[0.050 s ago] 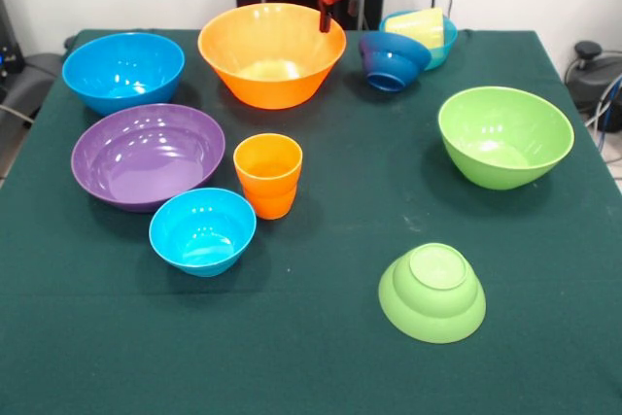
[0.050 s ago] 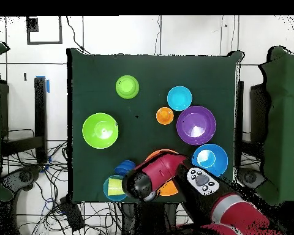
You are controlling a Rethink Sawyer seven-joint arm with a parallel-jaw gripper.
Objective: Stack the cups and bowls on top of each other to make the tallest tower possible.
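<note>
The gripper point(image 1: 325, 18) hung over the far rim of the large orange bowl point(image 1: 271, 53), one dark finger reaching down to about rim level; whether its jaws stood open or closed could not be told, and it held nothing visible. In the overhead view the arm point(image 2: 150, 179) covered most of that bowl and hid the gripper's fingers.

On the green tablecloth point(image 1: 311, 357) the orange cup point(image 1: 267, 174) stood upright between the purple bowl point(image 1: 147, 154) and the empty middle of the table, with a small light blue bowl point(image 1: 202, 230) just in front of it. The large blue bowl point(image 1: 123, 70) sat behind the purple one. The pale yellow cup point(image 1: 417, 26) lay tilted inside another light blue bowl point(image 1: 444, 44), beside a tipped dark blue bowl point(image 1: 393, 59). The large lime bowl point(image 1: 504, 135) sat upright, and the small lime bowl point(image 1: 431, 292) lay upside down nearer the front edge.
</note>
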